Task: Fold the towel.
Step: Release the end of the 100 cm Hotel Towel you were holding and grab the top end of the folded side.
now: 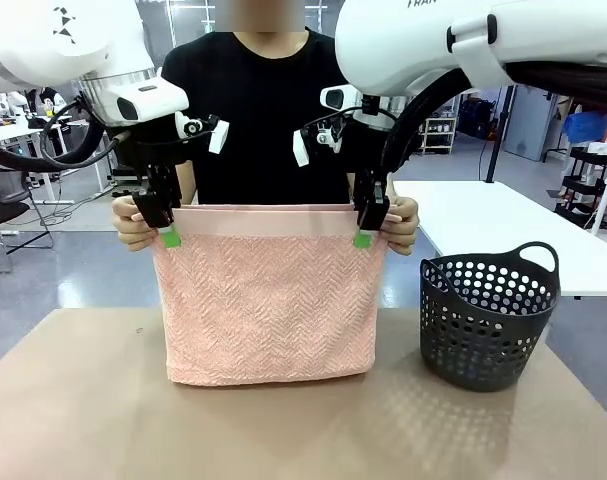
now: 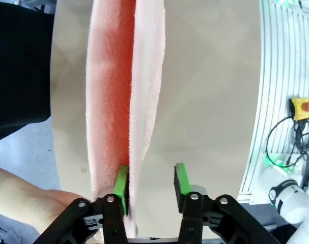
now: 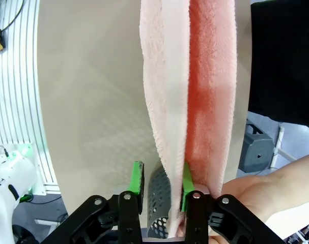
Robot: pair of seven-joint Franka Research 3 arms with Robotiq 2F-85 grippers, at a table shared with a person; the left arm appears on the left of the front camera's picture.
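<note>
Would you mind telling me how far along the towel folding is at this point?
Done: the towel hangs doubled, two layers meeting along the top edge. In hand: the person's hands hold both top corners, while the left gripper and right gripper sit there with fingers open, gripping nothing. Left: it is upright, not laid flat on the table, and probably needs another fold.

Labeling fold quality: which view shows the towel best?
Front view: the towel hangs doubled, whole face visible, down to the table, with the person's hands at its top corners. Both wrist views look down between its two layers, edge-on, past open jaws.
</note>
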